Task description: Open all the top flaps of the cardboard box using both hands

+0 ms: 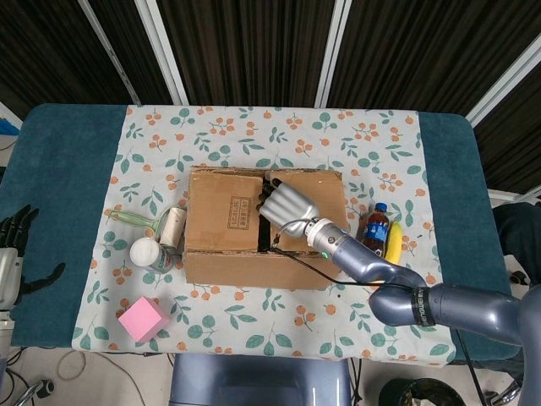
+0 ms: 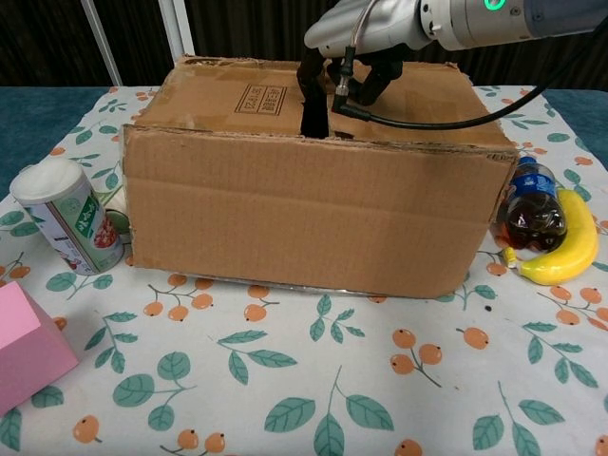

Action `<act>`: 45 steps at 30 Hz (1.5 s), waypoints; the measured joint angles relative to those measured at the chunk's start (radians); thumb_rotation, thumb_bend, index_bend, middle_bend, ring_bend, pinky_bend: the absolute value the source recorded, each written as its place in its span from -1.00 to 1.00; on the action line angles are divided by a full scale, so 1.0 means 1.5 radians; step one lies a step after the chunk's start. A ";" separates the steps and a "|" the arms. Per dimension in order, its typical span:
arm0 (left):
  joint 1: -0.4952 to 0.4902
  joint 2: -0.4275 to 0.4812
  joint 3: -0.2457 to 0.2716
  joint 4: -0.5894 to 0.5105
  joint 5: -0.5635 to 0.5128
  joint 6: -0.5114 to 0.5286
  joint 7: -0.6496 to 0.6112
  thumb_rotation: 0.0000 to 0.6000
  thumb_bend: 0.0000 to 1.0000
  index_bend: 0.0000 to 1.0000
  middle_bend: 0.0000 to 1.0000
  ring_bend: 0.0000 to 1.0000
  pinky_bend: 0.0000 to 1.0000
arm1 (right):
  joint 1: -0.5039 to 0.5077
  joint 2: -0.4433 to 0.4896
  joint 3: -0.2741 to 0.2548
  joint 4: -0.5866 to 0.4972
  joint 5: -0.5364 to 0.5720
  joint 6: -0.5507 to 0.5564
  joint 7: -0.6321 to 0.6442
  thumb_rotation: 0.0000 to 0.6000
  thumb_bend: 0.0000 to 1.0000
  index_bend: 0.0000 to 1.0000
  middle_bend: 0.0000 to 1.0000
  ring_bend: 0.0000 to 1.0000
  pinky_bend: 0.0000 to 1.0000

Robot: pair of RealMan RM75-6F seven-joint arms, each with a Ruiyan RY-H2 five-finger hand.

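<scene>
Box (image 1: 254, 224) at table (image 1: 68, 169) centre, both top flaps flat and shut; none opened yet. Right hand (image 1: 283, 205) lies on top, fingers (image 2: 312, 85) dipped into the seam, gripping nothing evident. Left hand (image 1: 13, 245) idles at the table's edge, fingers spread, empty.

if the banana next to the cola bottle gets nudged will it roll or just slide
The banana would probably pivot or slide rather than roll: it is curved and lies on its side on the tablecloth. It leans against the cola bottle, so a nudge may roll that bottle.
</scene>
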 measured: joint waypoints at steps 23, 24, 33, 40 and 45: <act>0.006 0.002 -0.008 -0.006 0.007 -0.011 0.004 1.00 -0.58 -1.00 -1.00 -1.00 -0.98 | 0.032 0.097 -0.040 -0.102 0.046 0.032 -0.091 1.00 1.00 -0.08 -0.42 -0.61 -0.53; 0.006 0.002 -0.008 -0.006 0.007 -0.012 0.005 1.00 -0.58 -1.00 -1.00 -1.00 -0.98 | 0.033 0.101 -0.042 -0.106 0.048 0.035 -0.094 1.00 1.00 -0.08 -0.42 -0.61 -0.53; 0.008 0.003 -0.010 -0.007 0.009 -0.013 0.006 1.00 -0.58 -1.00 -1.00 -1.00 -0.98 | 0.042 0.144 -0.047 -0.143 0.069 0.048 -0.113 1.00 1.00 -0.08 -0.42 -0.61 -0.53; 0.009 0.003 -0.011 -0.009 0.010 -0.015 0.006 1.00 -0.58 -1.00 -1.00 -1.00 -0.98 | 0.050 0.180 -0.054 -0.172 0.092 0.051 -0.126 1.00 1.00 -0.08 -0.42 -0.61 -0.53; 0.009 0.004 -0.012 -0.009 0.011 -0.015 0.006 1.00 -0.58 -1.00 -1.00 -1.00 -0.98 | 0.054 0.200 -0.056 -0.188 0.102 0.055 -0.130 1.00 1.00 -0.08 -0.42 -0.61 -0.53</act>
